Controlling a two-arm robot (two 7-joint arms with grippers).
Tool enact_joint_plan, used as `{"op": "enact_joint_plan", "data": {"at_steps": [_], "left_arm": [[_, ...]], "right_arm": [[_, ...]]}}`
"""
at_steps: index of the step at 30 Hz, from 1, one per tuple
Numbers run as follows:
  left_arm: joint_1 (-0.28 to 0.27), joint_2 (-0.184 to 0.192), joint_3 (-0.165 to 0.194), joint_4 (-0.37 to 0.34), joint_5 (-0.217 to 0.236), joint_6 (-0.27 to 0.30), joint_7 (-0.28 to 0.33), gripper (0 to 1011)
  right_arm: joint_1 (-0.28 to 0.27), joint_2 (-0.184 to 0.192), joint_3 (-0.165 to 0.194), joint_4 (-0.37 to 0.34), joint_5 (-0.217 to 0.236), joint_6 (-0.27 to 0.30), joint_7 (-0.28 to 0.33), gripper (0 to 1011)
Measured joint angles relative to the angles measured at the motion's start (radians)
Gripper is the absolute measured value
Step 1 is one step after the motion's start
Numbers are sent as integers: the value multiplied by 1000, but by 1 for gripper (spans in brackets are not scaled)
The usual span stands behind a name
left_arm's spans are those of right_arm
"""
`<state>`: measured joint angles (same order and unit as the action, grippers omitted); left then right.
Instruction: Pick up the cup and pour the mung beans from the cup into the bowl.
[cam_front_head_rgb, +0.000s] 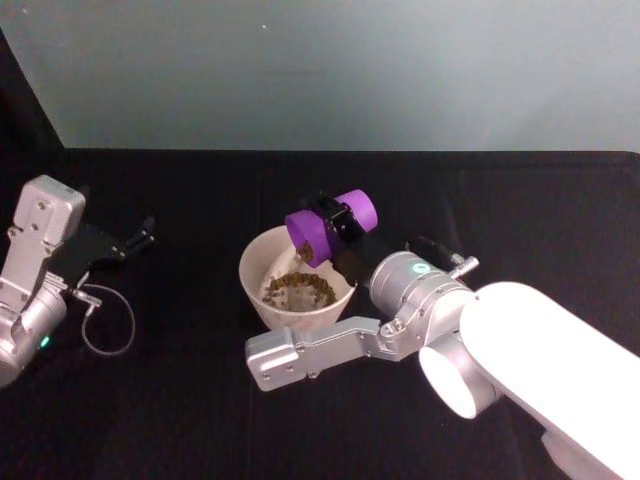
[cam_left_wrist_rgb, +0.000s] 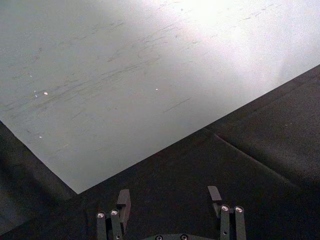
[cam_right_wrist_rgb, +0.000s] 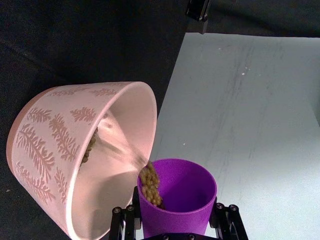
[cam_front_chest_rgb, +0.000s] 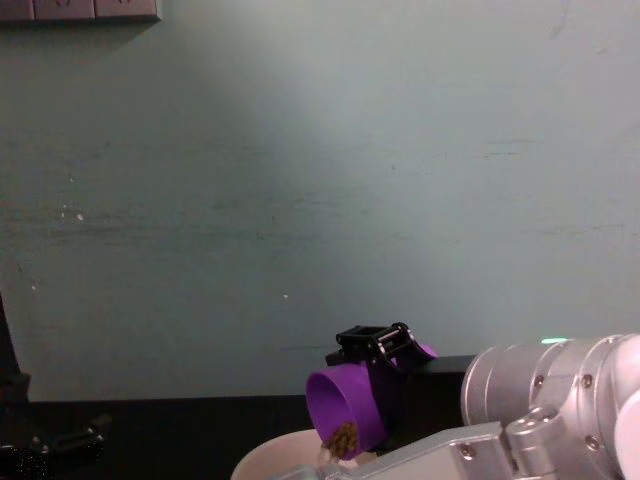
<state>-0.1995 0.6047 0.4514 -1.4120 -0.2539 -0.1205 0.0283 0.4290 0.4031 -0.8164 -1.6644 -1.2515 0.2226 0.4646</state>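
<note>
right gripper (cam_front_head_rgb: 335, 228) clamps purple cup (cam_front_head_rgb: 308, 238) tipped above bowl (cam_front_head_rgb: 262, 242); mung beans (cam_front_head_rgb: 300, 283) falling in | left gripper (cam_front_head_rgb: 145, 233) left of bowl; jaws apart

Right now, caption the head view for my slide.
Right claw tips the purple cup, pouring mung beans into the bowl; left claw parked aside.

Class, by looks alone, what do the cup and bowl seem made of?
The cup, in the right pincer: probably plastic, by its uniform purple, smooth thin wall. The bowl: likely glazed ceramic, perhaps melamine; pale pink, leaf pattern outside, smooth inside. The left pincer rests open.
</note>
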Motion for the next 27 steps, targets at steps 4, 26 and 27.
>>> {"op": "enact_joint_plan", "data": {"at_steps": [4,26,27], "left_arm": [[0,0,0,0,0,0,0,1000],[0,0,0,0,0,0,0,1000],[0,0,0,0,0,0,0,1000]], "right_arm": [[1,0,-2,0,-2,-1,1,731],[19,6,-34,5,-61,4,16,731],[19,7,-36,5,-65,5,16,731]]}}
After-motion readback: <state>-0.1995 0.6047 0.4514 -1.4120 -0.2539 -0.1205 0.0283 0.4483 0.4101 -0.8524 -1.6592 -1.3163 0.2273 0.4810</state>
